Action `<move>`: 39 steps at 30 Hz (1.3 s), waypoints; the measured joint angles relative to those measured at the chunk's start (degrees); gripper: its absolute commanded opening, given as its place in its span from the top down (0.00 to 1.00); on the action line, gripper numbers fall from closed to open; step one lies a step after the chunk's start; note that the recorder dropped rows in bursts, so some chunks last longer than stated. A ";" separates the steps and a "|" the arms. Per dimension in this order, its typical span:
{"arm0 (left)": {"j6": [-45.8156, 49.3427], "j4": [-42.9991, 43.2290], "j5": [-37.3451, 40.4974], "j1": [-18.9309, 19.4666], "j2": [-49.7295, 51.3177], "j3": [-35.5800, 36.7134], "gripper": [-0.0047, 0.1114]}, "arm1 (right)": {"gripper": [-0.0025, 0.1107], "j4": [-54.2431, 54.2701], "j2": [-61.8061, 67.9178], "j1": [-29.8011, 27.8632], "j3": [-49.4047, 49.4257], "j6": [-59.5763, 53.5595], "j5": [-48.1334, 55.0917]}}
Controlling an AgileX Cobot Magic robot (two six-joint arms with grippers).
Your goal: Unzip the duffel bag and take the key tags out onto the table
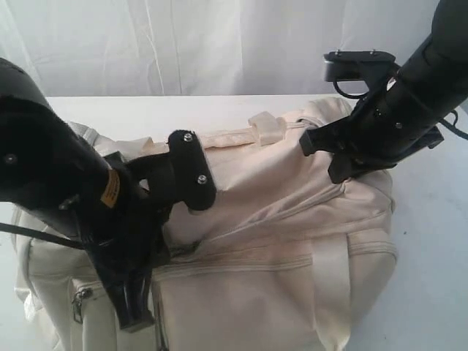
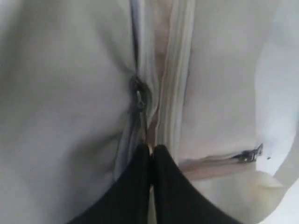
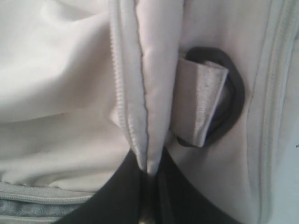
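The cream duffel bag (image 1: 292, 241) lies on the white table (image 1: 431, 278) and fills the front of the exterior view. My left gripper (image 1: 136, 316) points down into the bag's left part. In the left wrist view this gripper (image 2: 150, 150) is shut on a thin pale strip just below the grey zipper slider (image 2: 138, 95), seemingly its pull. My right gripper (image 1: 335, 159) sits at the bag's right end. There it (image 3: 148, 169) is shut on a folded seam of bag fabric (image 3: 152, 84) beside a black D-ring (image 3: 236, 91). The key tags are hidden.
The bag's handle wrap (image 1: 265, 128) lies on top between the two arms. A side-pocket zipper pull (image 1: 79, 301) hangs at the bag's left end; another pocket zipper (image 2: 247, 155) shows beside the left fingers. A white curtain (image 1: 219, 44) hangs behind the table.
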 measured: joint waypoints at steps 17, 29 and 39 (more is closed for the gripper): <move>-15.10 20.46 15.23 -0.10 -12.47 0.10 0.96 | 0.98 -1.48 0.00 0.00 0.00 0.77 -0.39; -24.45 35.81 15.69 -0.42 -17.10 4.35 0.96 | 0.98 -0.02 0.00 0.34 0.00 0.97 -0.43; -16.92 25.68 12.13 -0.07 -21.78 5.40 0.96 | 0.79 1.31 0.00 0.24 0.00 -2.40 0.20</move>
